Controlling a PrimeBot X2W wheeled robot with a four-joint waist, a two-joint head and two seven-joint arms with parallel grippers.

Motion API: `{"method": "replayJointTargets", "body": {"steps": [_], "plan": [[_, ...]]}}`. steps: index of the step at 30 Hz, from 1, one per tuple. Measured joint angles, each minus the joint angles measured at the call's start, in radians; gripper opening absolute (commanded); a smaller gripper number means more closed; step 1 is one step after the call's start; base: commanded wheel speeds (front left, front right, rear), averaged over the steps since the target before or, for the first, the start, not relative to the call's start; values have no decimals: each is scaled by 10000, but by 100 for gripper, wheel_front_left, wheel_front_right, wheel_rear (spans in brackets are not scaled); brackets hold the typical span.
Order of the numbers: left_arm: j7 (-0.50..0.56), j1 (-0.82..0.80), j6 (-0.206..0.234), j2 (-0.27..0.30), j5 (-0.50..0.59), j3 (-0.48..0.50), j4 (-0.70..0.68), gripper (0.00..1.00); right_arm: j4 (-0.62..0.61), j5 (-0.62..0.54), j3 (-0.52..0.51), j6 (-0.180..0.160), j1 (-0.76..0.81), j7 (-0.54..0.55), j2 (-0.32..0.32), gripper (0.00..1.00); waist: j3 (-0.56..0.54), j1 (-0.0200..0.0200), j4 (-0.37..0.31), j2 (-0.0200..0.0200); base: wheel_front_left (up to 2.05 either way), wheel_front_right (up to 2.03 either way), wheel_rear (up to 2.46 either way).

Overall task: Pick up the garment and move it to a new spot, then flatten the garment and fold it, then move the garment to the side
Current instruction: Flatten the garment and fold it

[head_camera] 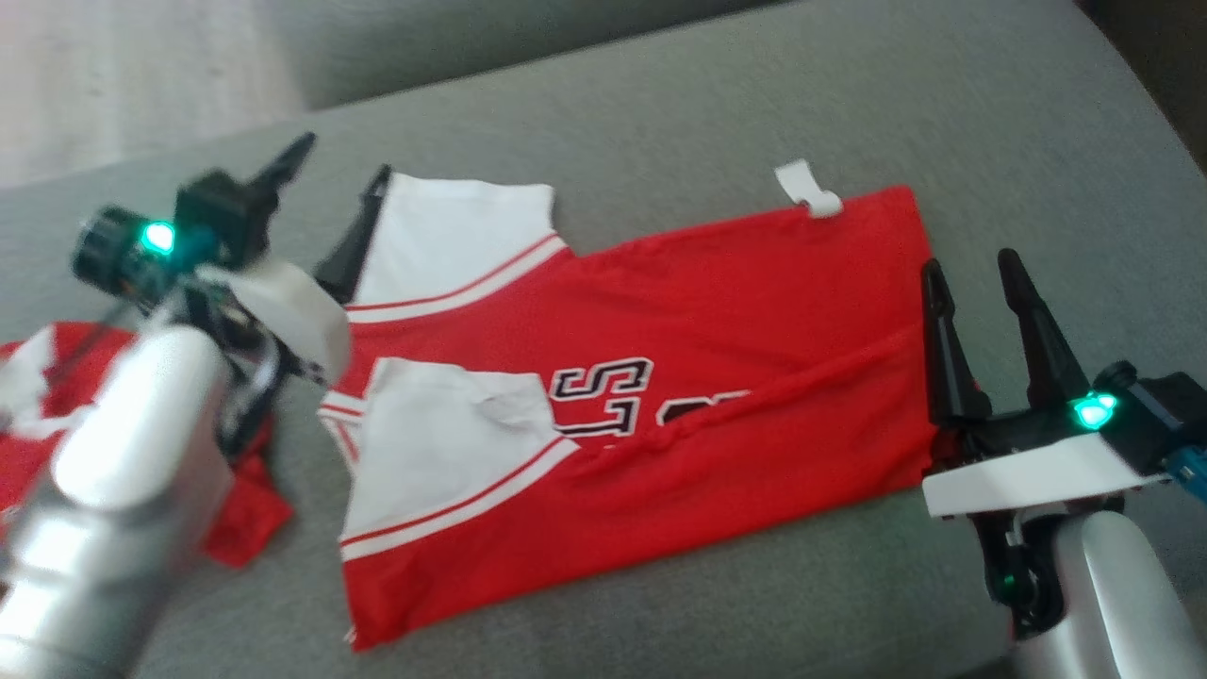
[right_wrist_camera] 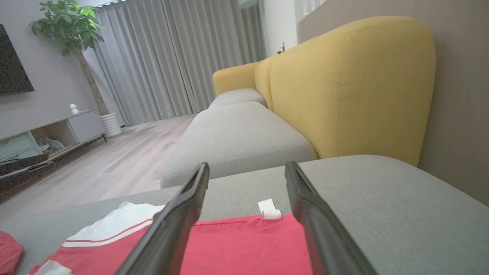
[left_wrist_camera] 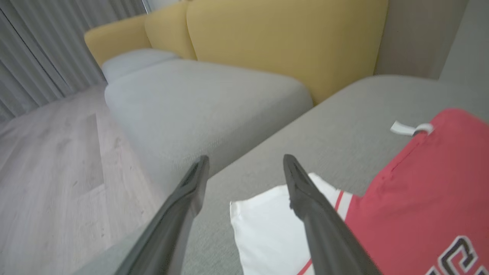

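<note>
- Right, nearest first: left gripper [head_camera: 345, 157] has its jaws wide apart and holds nothing, poised just beside the white sleeve [head_camera: 453, 236]; right gripper [head_camera: 971, 262] is also spread and empty, at the right-hand edge of the garment [head_camera: 717, 311]
- second red cloth [head_camera: 247, 517] lies bunched under the left forearm [head_camera: 132, 443], apart from the main piece; risk: the arm catches it and drags it along on a sweep
- garment lies on the grey sofa seat [head_camera: 754, 94]; looks folded once lengthwise, both sleeves at the left end, a ridge running through the lettering
- risk: a pinch that takes only the top layer would open the fold; an uneven pull by the two arms would skew it
- white tag [head_camera: 807, 189] sticks out at the far edge; could tuck under when moved
- far off, low cabinet [right_wrist_camera: 46, 130]; its open shelf holds something, too small to tell
</note>
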Motion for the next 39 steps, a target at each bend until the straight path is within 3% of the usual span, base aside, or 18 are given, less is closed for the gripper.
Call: {"method": "replayJointTargets", "body": {"steps": [6, 14, 18, 23, 26, 32, 39], "plan": [[1465, -1245, -234, 395, -412, -805, 1896, 100, 27, 2, 123, 0, -234, 4, 90, 100, 638, 0, -630, 0, 0, 0, 0], [2155, -2008, -307, 1037, -1762, -2389, 2727, 100, -2, 6, 418, 0, -545, -17, 295, 100, 1325, 0, -1195, 0, 0, 0, 0], [2153, -2438, -307, 1415, -2343, -2583, 3114, 100, -38, 4, 612, 0, -557, -48, 343, 100, 1585, 0, -1378, 0, 0, 0, 0], [2374, -2932, -307, 1551, -2832, -2949, 3335, 100, -102, 4, 748, 0, -725, -79, 407, 100, 1839, -1, -1554, 0, 0, 0, 0], [2642, -3211, -307, 1559, -3831, -2888, 3655, 100, -167, -27, 878, 0, -903, -100, 420, 100, 2125, -1, -1732, 0, 0, 0, 0], [3193, -3530, -307, 1921, -4222, -3250, 3818, 100, -439, -132, 1014, 0, -1182, -98, 477, 100, 2425, -1, -2099, 0, 0, 0, 0], [3716, -3706, -305, 1971, -5283, -3413, 3670, 100, -541, -255, 1037, 0, -1202, -69, 485, 100, 2545, -1, -2246, 0, 0, 0, 0]]}}
